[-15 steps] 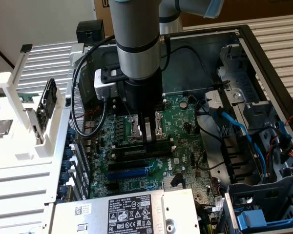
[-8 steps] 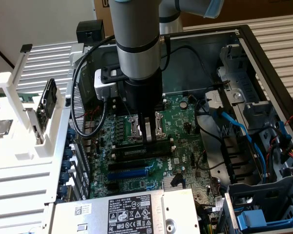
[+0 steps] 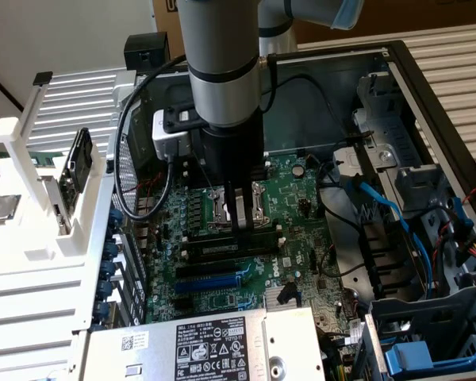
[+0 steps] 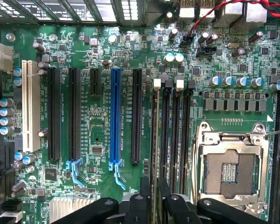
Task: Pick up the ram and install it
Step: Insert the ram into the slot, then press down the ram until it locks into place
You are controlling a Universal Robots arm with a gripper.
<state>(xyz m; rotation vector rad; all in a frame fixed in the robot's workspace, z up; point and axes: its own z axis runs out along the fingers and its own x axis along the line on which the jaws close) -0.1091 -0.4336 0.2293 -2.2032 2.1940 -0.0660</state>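
Observation:
The ram (image 4: pixel 153 140) is a thin dark green stick seen edge-on, standing in the memory slot nearest the black expansion slots on the green motherboard (image 4: pixel 98 51). In the exterior view the ram (image 3: pixel 216 248) lies along the slot row with its label showing. My gripper (image 4: pixel 154 189) straddles the middle of it, one black finger on each side with a small gap, so it is open. From outside, the gripper (image 3: pixel 239 226) reaches straight down from the grey arm onto the slot row, just in front of the CPU socket (image 3: pixel 258 205).
Black memory slots (image 4: pixel 175 135) run beside the ram, with the CPU socket (image 4: pixel 231 168) past them. A blue expansion slot (image 4: pixel 115 116) and black slots lie on the other side. Case walls, blue cables (image 3: pixel 389 208) and a labelled power supply (image 3: pixel 214 345) ring the board.

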